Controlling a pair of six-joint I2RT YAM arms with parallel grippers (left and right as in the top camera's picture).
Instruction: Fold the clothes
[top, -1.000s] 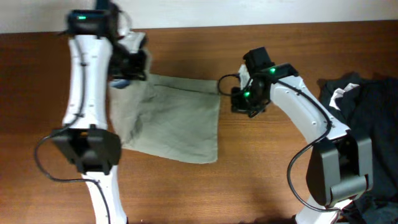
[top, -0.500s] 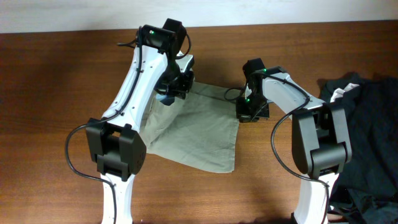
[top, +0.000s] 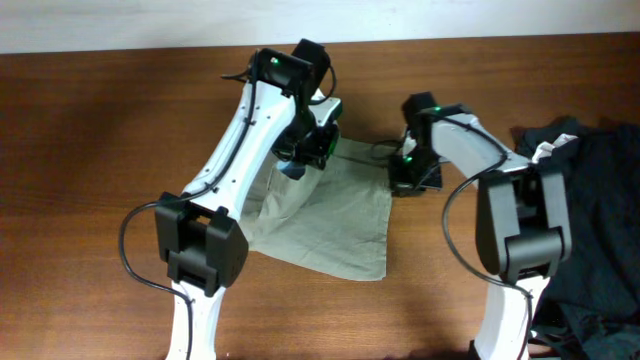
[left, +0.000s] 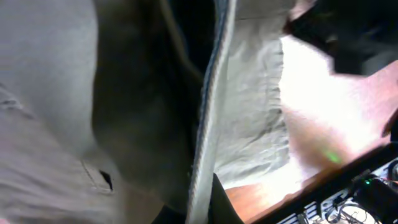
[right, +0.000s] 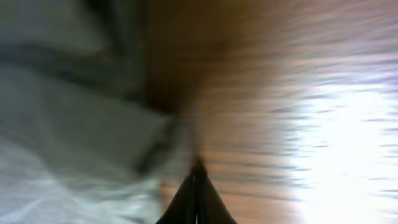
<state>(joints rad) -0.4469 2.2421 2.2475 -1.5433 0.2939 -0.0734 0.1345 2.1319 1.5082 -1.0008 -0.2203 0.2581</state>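
Observation:
The khaki shorts (top: 325, 215) lie spread on the brown table in the overhead view. My left gripper (top: 305, 155) is shut on their upper left edge, where the light blue waistband lining shows. In the left wrist view the waistband (left: 208, 106) runs down into my left gripper (left: 205, 208), with a buttonhole to its left. My right gripper (top: 410, 177) is at the shorts' upper right corner. The right wrist view is blurred: my right gripper (right: 198, 186) has its fingers pressed together at the edge of the cloth (right: 81, 143).
A heap of dark garments with a white label (top: 590, 190) lies at the right end of the table. The wooden tabletop (top: 80, 150) shows to the left and along the front. A white wall runs along the back edge.
Both grippers have moved to the right, and the shorts have shifted right with them. The left arm has swung from the far left over to the middle of the table.

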